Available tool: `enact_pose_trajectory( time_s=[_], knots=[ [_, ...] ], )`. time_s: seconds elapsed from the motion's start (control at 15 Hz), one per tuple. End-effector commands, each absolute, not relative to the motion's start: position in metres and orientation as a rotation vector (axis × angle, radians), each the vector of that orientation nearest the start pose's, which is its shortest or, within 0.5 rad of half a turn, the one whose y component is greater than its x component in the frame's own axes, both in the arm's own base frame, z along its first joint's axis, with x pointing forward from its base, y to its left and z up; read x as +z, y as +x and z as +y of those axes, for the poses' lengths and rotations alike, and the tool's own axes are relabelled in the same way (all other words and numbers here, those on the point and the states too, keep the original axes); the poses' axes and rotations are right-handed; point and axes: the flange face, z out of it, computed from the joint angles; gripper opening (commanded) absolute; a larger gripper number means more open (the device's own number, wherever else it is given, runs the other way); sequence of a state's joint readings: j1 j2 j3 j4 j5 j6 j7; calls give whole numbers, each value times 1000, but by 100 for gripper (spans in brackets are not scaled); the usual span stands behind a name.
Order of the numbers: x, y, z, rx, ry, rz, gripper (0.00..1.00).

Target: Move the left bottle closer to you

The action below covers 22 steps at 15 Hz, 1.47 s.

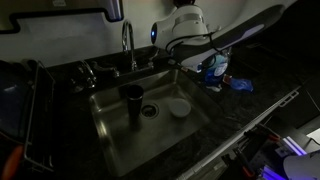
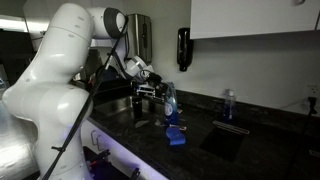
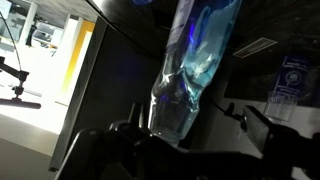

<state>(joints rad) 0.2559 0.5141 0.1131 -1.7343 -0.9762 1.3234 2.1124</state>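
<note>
A clear plastic bottle with a blue label (image 3: 190, 70) stands on the dark counter right of the sink; it also shows in both exterior views (image 1: 213, 68) (image 2: 170, 104). My gripper (image 3: 197, 138) is open around its upper part. The bottle sits close to one finger, with a gap to the other. The gripper also shows in both exterior views (image 1: 203, 60) (image 2: 157, 96). A second small bottle (image 2: 228, 103) stands farther along the counter, and its label shows at the edge of the wrist view (image 3: 297, 84).
A steel sink (image 1: 110, 125) holds a dark cup (image 1: 133, 103) and a white bowl (image 1: 179, 108), with a faucet (image 1: 128, 45) behind. A blue cloth (image 2: 174, 136) lies on the counter by the bottle. A dish rack (image 1: 25, 110) stands beside the sink.
</note>
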Motion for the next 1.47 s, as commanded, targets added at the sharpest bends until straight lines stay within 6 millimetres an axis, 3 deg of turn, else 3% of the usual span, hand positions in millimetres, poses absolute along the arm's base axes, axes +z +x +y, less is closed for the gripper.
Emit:
enact_pose_trajectory(
  time_s=[0.0,0.4,0.8,1.13,1.4],
  knots=[
    [298,589,91,713,1417,-1326,100],
    [293,581,66,730,1402,-1315,100],
    [269,550,68,687,1406,-1295,100],
    [249,512,80,624,1388,-1301,100],
    [243,487,75,595,1359,-1323,100]
  ],
)
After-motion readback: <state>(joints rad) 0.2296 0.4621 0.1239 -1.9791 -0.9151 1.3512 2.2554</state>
